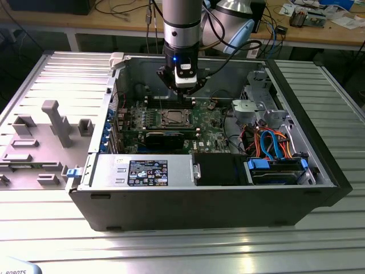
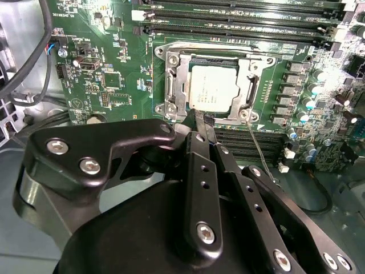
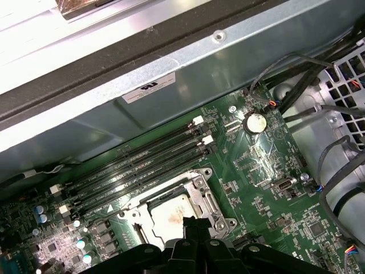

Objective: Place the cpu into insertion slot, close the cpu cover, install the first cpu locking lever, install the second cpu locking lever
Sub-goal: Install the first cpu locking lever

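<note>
The cpu lies flat in the insertion slot on the green motherboard, its silver top facing up. The cpu cover is down around it as a metal frame. My gripper hangs just over the socket's edge, its black fingers pressed together and holding nothing. A thin wire lever angles away from one socket corner, beside the fingers. In the first wrist view the cpu and cover sit just past the gripper. In the exterior view the gripper hovers behind the insertion slot.
Long black memory slots run along one side of the socket. A black expansion card and the power supply lie nearer the case front. Cables and drive bays fill the exterior view's right. Case walls enclose the board.
</note>
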